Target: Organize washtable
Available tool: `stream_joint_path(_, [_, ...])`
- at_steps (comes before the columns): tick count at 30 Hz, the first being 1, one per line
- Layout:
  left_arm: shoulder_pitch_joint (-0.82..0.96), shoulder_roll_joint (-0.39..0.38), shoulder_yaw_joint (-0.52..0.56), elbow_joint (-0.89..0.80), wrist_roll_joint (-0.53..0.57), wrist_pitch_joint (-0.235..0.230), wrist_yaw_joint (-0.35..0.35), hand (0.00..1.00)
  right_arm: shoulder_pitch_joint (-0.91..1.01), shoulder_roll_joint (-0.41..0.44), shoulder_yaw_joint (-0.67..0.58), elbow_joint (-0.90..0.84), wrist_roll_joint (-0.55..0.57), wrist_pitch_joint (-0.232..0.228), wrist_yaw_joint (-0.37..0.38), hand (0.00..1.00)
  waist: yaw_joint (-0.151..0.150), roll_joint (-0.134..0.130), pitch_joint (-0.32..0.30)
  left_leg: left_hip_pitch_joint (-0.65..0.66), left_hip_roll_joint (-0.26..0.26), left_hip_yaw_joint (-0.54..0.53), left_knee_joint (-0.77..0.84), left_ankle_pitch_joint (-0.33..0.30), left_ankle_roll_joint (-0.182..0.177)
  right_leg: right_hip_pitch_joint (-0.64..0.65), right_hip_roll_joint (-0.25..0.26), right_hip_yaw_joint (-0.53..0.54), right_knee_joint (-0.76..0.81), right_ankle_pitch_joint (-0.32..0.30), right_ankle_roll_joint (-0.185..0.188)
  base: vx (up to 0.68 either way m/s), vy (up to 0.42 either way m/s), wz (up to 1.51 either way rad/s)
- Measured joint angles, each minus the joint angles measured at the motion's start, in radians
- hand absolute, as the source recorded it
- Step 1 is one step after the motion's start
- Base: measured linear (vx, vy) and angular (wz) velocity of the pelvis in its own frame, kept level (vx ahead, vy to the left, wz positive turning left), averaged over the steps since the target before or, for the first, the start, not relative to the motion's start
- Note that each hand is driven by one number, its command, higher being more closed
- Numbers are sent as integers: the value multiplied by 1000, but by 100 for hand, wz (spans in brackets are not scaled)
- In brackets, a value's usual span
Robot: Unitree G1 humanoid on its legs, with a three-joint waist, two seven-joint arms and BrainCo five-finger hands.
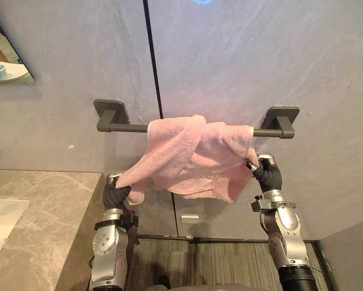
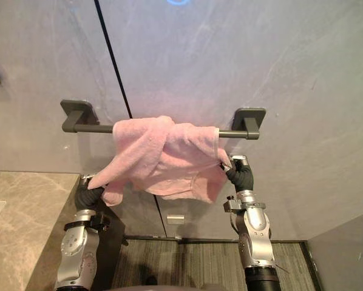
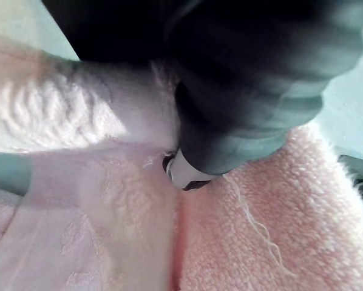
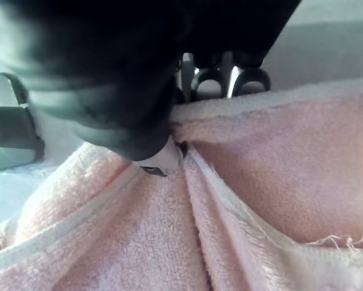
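A pink towel (image 1: 193, 154) hangs bunched and twisted over a dark grey towel bar (image 1: 124, 128) fixed to the grey wall. My left hand (image 1: 116, 193) grips the towel's lower left corner, pulled out below the bar. On the right, just under the bar's right bracket (image 1: 280, 116), my right hand (image 1: 265, 171) pinches the towel's right edge. In the left wrist view pink terry cloth (image 3: 278, 218) is folded round the thumb. The right wrist view has the towel's hem (image 4: 230, 109) caught between thumb and fingers (image 4: 221, 76).
A beige marble counter (image 1: 42, 212) with a white basin (image 1: 2, 221) lies at the lower left. A mirror's corner (image 1: 5, 60) is at the upper left. A dark seam (image 1: 152, 57) runs down the wall, and striped flooring (image 1: 218, 264) lies below.
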Motion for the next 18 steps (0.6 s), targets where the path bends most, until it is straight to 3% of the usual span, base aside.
stream_joint_path(18, [-15, -41, 32, 87, -29, 0, -22, 100, 15, 5, 1, 1, -21, 2, 2, 100, -1, -4, 2, -16, 0, -20, 0, 1, -1, -1, -2, -18, 1, -2, 3, 0, 0, 2])
